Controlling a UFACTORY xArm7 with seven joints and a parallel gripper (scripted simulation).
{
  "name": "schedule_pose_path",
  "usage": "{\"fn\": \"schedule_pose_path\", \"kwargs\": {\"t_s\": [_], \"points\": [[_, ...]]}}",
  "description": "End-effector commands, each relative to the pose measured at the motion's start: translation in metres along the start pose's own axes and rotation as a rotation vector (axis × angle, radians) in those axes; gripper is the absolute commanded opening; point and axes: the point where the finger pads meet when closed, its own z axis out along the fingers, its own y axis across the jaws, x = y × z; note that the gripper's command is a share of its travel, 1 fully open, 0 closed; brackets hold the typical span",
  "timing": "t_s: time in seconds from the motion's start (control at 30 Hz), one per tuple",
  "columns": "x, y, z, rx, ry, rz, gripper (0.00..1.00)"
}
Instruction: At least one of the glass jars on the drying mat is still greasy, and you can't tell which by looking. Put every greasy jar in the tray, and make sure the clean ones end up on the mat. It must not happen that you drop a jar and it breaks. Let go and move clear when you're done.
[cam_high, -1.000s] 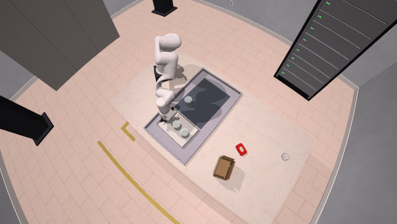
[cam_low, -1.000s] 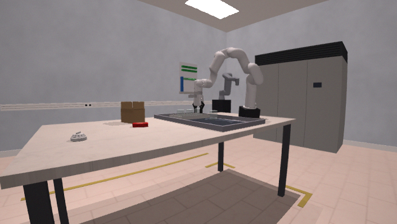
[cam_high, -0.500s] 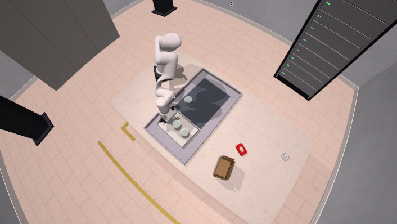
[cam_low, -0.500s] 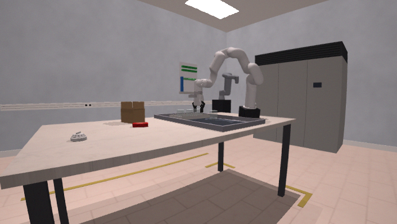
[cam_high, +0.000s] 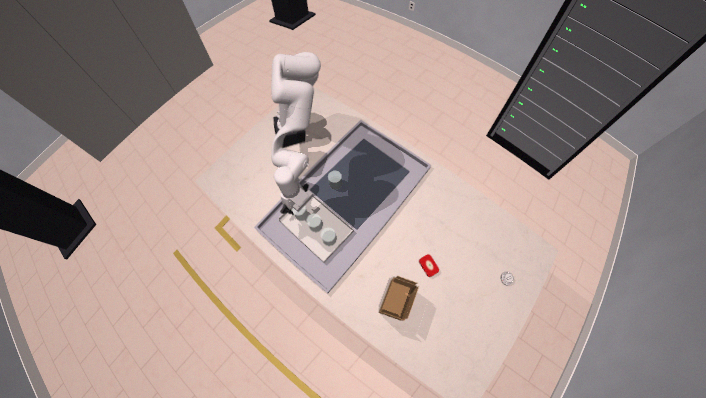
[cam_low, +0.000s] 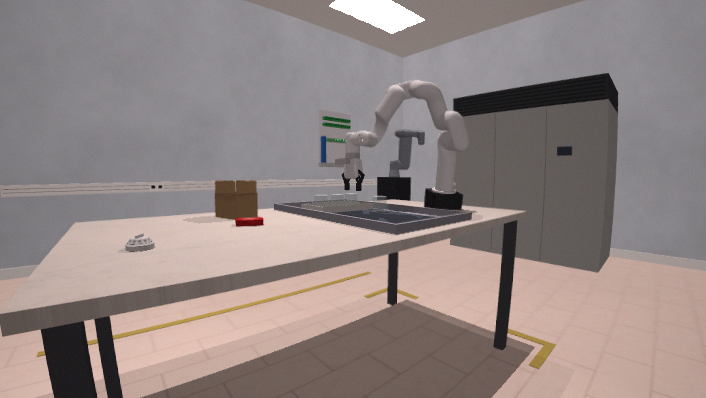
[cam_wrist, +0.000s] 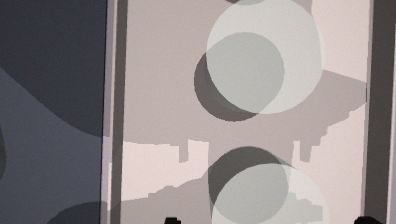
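A pale rimmed tray (cam_high: 316, 233) and a dark mat (cam_high: 364, 182) lie side by side in a grey basin (cam_high: 345, 202). Three glass jars stand in a row in the tray: one nearest the arm (cam_high: 300, 212), one in the middle (cam_high: 314, 221) and one at the far end (cam_high: 329, 235). One more jar (cam_high: 334, 176) stands upright on the dark mat. My gripper (cam_high: 295, 205) is open and empty, a little above the nearest tray jar. In the wrist view that jar (cam_wrist: 265, 195) sits between my fingertips, with the middle jar (cam_wrist: 265, 60) beyond it. The gripper also shows in the side view (cam_low: 352, 182).
A cardboard box (cam_high: 398, 297), a flat red object (cam_high: 429, 265) and a small round grey object (cam_high: 507, 278) lie on the table away from the basin. The basin's raised rim surrounds the tray and the mat.
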Motion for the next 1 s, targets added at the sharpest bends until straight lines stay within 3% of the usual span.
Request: {"fn": "schedule_pose_path", "kwargs": {"t_s": [0.0, 0.3, 0.97], "points": [[0.001, 0.002, -0.020, -0.004, 0.004, 0.000, 1.00], [0.001, 0.001, -0.055, -0.004, 0.004, 0.000, 1.00], [0.001, 0.001, -0.055, -0.004, 0.004, 0.000, 1.00]]}}
